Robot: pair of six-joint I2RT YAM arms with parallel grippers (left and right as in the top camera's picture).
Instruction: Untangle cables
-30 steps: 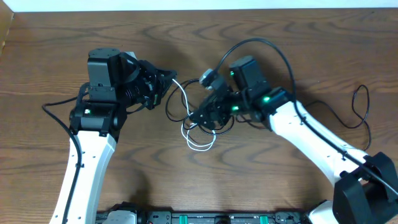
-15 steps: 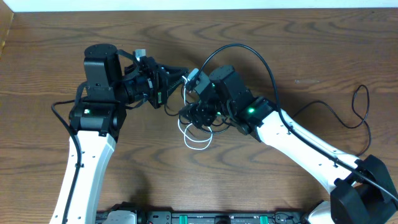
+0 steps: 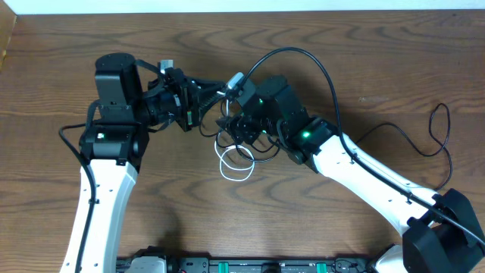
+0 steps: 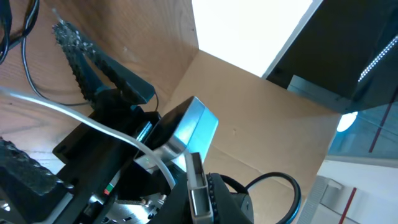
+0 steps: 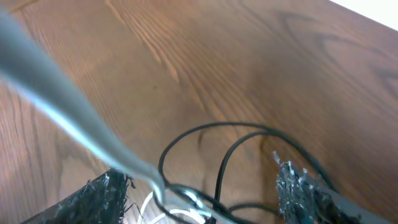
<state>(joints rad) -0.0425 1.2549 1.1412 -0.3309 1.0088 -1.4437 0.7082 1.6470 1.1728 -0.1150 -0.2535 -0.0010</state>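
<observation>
Cables (image 3: 244, 152) lie on the table (image 3: 341, 45) under the right end effector (image 3: 231, 127).

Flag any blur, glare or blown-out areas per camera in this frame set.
Overhead: sharp, evenly lit, soft shadows on the table; white strip at the top clipped. Left wrist: bright upper area blown out. Right wrist: white cable near the lens is a defocused streak; black cables and wood grain soft.

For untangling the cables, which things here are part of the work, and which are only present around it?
Part of the job: white cable, black cables, left end effector (holding the white cable), right end effector (open).
Not part: thick arm cable, cardboard wall, table.
</observation>
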